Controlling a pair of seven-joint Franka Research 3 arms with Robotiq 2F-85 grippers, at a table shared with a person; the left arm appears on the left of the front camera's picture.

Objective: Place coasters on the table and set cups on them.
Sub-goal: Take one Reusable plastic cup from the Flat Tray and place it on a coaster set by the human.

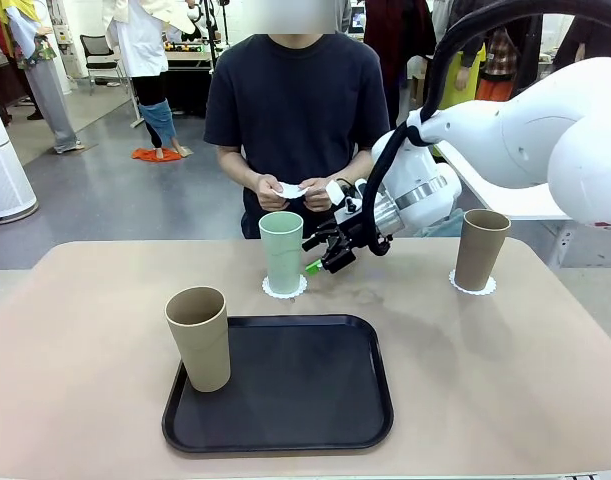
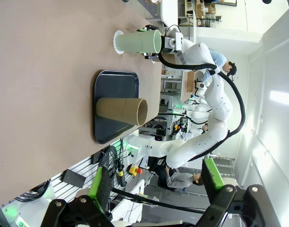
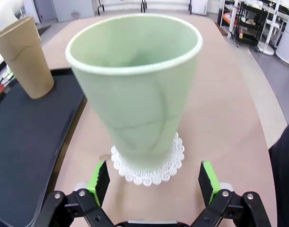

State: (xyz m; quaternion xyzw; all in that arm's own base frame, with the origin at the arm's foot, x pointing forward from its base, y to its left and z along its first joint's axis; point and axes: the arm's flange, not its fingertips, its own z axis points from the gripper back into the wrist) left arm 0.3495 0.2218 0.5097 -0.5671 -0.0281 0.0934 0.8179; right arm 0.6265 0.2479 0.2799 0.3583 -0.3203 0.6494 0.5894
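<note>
**Front view.** Your right pincer (image 1: 320, 258) is hovering just beside the mint green cup (image 1: 281, 250), at the cup's 3 o'clock. Its jaws are spread apart and gripping nothing. That cup is standing upright on a white coaster (image 1: 284, 289) near the middle of the counter (image 1: 85, 320). Well apart at 3 o'clock, the far tan cup (image 1: 480, 248) is standing on a second coaster (image 1: 472, 287). At 7 o'clock, the near tan cup (image 1: 198, 338) is standing on the black tray (image 1: 315, 400). At 12 o'clock, the person (image 1: 295, 100) is holding a third coaster (image 1: 290, 190) in both hands.

**Left wrist view.** This picture is rolled, so the cups are appearing sideways. Your left pincer (image 2: 156, 182) is hanging wide open and empty, well apart from both cups. The mint green cup (image 2: 137, 41) is showing at 12 o'clock, and the near tan cup (image 2: 120, 109) is sitting on the black tray (image 2: 116, 85) near the centre.

**Right wrist view.** Your right pincer (image 3: 153, 184) is opening wider than the mint green cup (image 3: 135, 94), with the cup ahead of its fingers and clear of them. The cup is sitting centred on its white coaster (image 3: 170, 163). The near tan cup (image 3: 23, 56) is standing at 10 o'clock on the black tray (image 3: 21, 142).
</note>
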